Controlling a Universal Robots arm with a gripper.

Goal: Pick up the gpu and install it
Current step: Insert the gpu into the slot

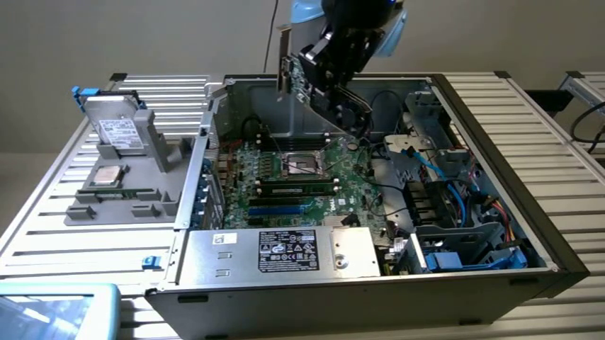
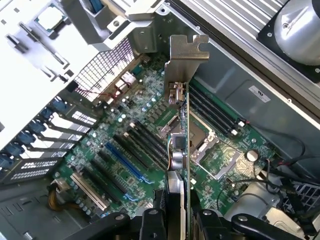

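Note:
My gripper (image 1: 333, 62) hangs over the back part of the open computer case (image 1: 529, 212) and is shut on the gpu (image 1: 326, 99). The gpu is tilted, with its metal bracket (image 1: 283, 57) pointing up toward the exterior view's left. It is in the air, clear of the green motherboard (image 1: 312, 173). In the wrist view the gpu (image 2: 179, 150) is seen edge-on between my gripper's (image 2: 177, 222) dark fingers (image 2: 150, 220). Its silver bracket (image 2: 184, 57) is at the far end. The motherboard (image 2: 125, 155), with its expansion slots (image 2: 120, 162) and CPU socket (image 2: 210, 145), lies below.
A grey fixture (image 1: 142, 205) at the exterior view's left holds a hard drive (image 1: 118, 131) and a CPU (image 1: 106, 175). The power supply (image 1: 283, 251) fills the case's near end. Cables and drive bays (image 1: 454, 212) crowd the case's right. A blue-rimmed screen (image 1: 57, 308) sits at the near left corner.

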